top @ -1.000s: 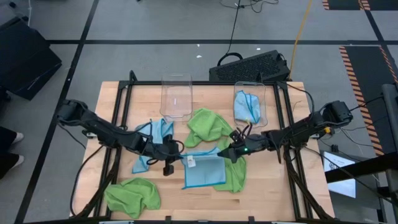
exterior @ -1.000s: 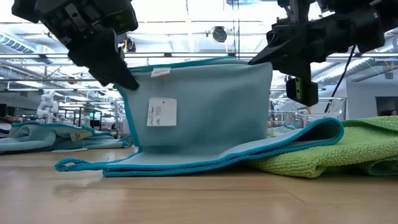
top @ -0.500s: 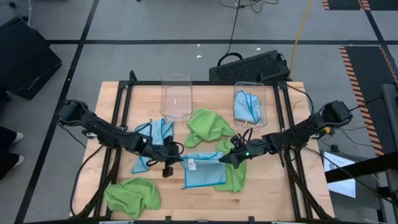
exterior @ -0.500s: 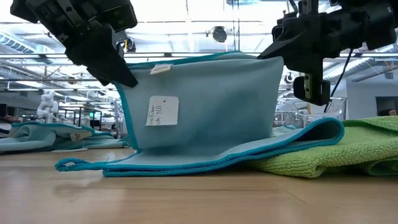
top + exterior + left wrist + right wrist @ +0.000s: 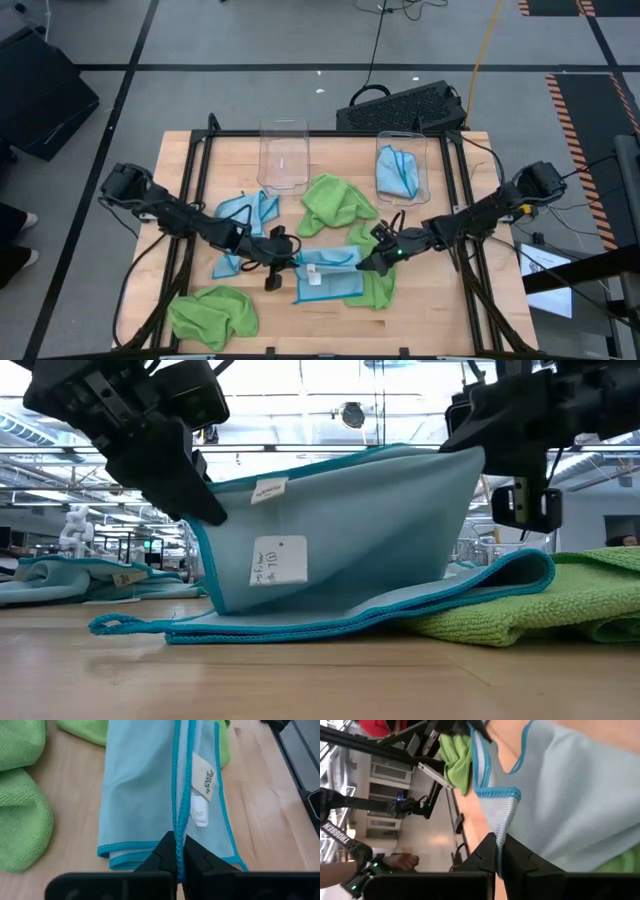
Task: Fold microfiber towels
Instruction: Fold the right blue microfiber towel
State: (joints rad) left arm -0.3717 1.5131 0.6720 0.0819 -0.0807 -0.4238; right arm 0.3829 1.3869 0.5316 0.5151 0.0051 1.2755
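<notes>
A light blue microfiber towel [image 5: 326, 274] lies near the table's middle. Its lower part [image 5: 300, 626] rests on the wood and, at its right end, on a lime green towel [image 5: 560, 600]. Its upper edge is raised between my two grippers and slopes down toward the left one. My left gripper [image 5: 288, 262] is shut on that edge's left end. My right gripper [image 5: 366, 264] is shut on its right corner. Two white tags [image 5: 278, 560] hang on the raised layer. My left gripper pinches the teal hemmed edge [image 5: 179, 822] of the raised layer at its left end between its two fingers, coming slantwise down from the table's left. The cloth hangs below the fingers, its lower part on the table. My right gripper pinches the towel's raised right corner [image 5: 503, 806] between its two fingers, coming nearly level from the table's right. The corner is held higher than the left end [image 5: 470, 460], and the cloth runs fairly taut between the two holds.
Another green towel [image 5: 338, 203] and a crumpled blue one [image 5: 246, 214] lie behind the work. A green heap [image 5: 212, 310] sits at the near left. Two clear bins stand at the far edge, one empty [image 5: 284, 155], one holding a blue towel [image 5: 397, 171].
Both grippers have carried the raised edge toward the table's near edge, over the towel's lower part, which has stayed put. My left gripper has also sunk, so the edge now slopes down to the left. My right gripper has rolled somewhat. Both stay shut on the towel.
</notes>
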